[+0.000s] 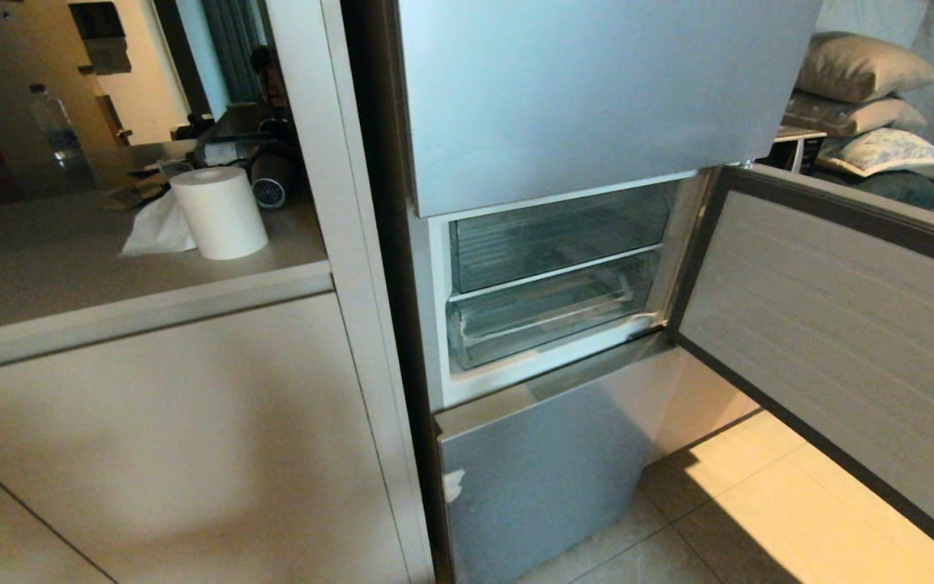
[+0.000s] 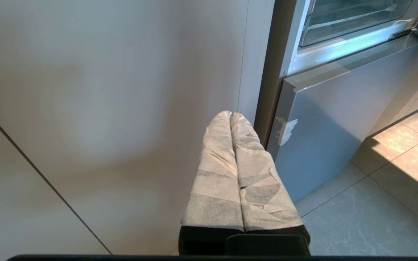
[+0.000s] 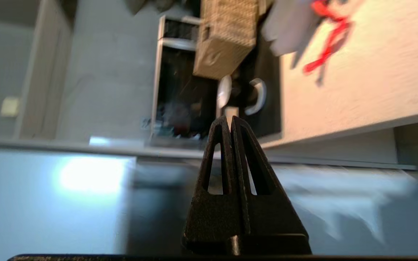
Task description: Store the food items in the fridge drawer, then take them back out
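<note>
1. Fridge (image 1: 597,89): the silver-blue front stands beside a pale cabinet (image 1: 151,438); the middle door (image 1: 840,324) is swung open to the right.
2. Drawer (image 1: 548,312): clear plastic, seated in the lower half of the open compartment, beneath a second clear bin (image 1: 556,235). No food item can be made out inside it.
3. Left gripper (image 2: 231,115): its tape-wrapped fingers (image 2: 212,181) are pressed together, holding nothing. It hangs low before the cabinet face, near the fridge's lower panel (image 2: 332,119) and apart from it.
4. Right gripper (image 3: 230,119): its black fingers (image 3: 212,203) are clenched tip to tip, with nothing between them. Beyond it, blurred, lie a pale counter (image 3: 357,79) bearing a thin red strip (image 3: 325,47), and a woven basket (image 3: 227,36).
5. Countertop (image 1: 70,268), left of the fridge: a white paper roll (image 1: 220,212) stands upright with a crumpled tissue (image 1: 157,227) touching it.
6. Neither arm appears in the head view.
</note>
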Tool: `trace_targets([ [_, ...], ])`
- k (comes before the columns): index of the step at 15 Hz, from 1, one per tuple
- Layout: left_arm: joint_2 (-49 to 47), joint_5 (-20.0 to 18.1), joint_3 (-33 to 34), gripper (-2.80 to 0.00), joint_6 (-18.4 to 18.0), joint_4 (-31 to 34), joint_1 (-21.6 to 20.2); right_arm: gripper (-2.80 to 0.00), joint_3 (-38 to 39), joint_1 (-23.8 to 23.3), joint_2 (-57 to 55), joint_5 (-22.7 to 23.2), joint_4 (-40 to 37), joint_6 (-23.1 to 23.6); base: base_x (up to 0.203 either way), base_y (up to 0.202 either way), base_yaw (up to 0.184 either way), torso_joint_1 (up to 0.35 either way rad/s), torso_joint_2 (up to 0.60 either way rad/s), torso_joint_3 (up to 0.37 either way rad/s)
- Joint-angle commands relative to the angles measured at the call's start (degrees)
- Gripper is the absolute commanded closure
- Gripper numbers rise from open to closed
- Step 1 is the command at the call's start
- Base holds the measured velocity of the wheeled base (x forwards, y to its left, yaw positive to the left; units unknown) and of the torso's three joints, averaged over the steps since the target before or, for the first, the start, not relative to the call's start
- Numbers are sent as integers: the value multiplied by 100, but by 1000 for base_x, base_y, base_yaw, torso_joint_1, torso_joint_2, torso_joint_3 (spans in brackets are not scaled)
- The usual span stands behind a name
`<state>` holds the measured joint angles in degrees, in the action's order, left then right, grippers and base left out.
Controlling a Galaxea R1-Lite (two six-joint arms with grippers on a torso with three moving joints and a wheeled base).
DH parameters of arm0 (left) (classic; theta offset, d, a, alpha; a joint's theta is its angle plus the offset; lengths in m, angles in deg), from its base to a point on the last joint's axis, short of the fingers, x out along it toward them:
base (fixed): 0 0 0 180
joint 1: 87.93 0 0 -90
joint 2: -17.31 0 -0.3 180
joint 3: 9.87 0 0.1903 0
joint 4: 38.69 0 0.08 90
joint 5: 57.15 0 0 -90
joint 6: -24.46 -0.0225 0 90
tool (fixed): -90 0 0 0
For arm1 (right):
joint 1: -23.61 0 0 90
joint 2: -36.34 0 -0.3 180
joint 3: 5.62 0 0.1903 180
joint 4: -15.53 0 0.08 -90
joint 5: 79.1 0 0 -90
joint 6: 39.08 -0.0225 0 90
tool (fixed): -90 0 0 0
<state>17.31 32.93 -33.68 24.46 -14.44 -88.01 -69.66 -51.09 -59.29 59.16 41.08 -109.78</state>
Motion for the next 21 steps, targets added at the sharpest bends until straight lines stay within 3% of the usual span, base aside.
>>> trace_targets([
  [1,0,1,0,0,0,0,-1,0,144,-151,913,165,46,-164,0,0,0,0,0,0],
  [5,0,1,0,0,0,0,-1,0,-578,-327,2137,211,78,-1097,0,0,0,0,0,0],
  [8,0,1,0,0,0,0,-1,0,-1460,-437,1881,-428,84,-1174,0,0,0,0,0,0],
  [9,0,1,0,0,-7,0,-1,0,-1575,-455,1537,-712,83,-867,0,0,0,0,0,0],
  [11,0,1,0,0,0,0,-1,0,-1664,-435,779,-1499,83,181,0,0,0,0,0,0],
  [13,0,1,0,0,0,0,-1,0,-1641,-170,40,-2141,84,1144,0,0,0,0,0,0],
  [17,0,1,0,0,0,0,-1,0,-1096,1042,-856,-2598,169,2510,0,0,0,0,0,0],
  [21,0,1,0,0,0,0,-1,0,-389,2277,-1221,-3150,1151,3416,0,0,0,0,0,0],
])
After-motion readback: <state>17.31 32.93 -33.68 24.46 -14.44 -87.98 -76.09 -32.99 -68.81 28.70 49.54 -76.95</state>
